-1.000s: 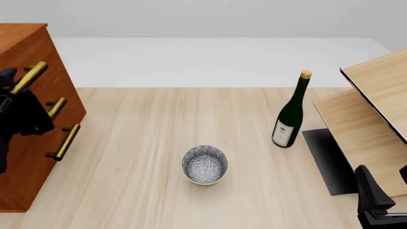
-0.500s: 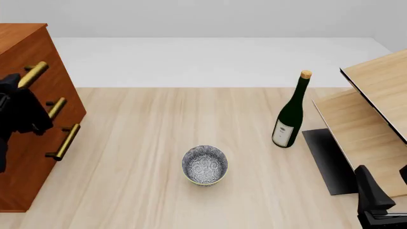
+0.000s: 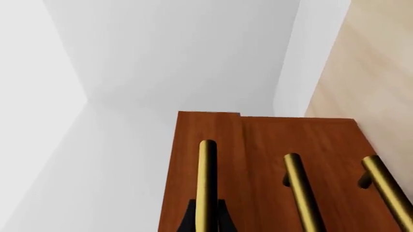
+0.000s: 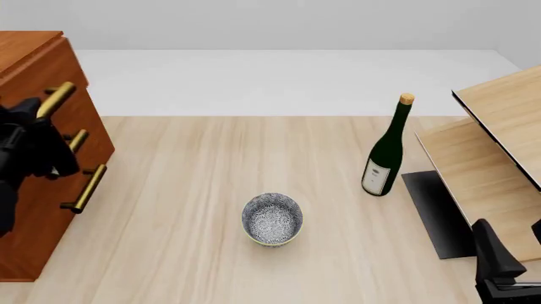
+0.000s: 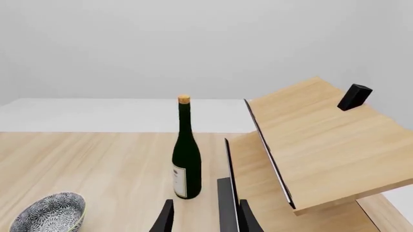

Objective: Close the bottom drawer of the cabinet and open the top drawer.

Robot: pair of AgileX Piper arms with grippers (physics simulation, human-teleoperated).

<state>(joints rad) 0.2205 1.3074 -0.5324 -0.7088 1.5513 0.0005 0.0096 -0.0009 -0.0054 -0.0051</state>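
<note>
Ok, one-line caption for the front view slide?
Left claw on the top drawer handle, drawer slightly out; bowl and bottle on table.

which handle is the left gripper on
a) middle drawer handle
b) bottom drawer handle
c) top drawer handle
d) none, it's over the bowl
c, in the left wrist view the left gripper sits with a finger on each side of the top drawer handle, the first of the three brass bars, and in the front view the arm is up at the top drawer of the cabinet.
</note>
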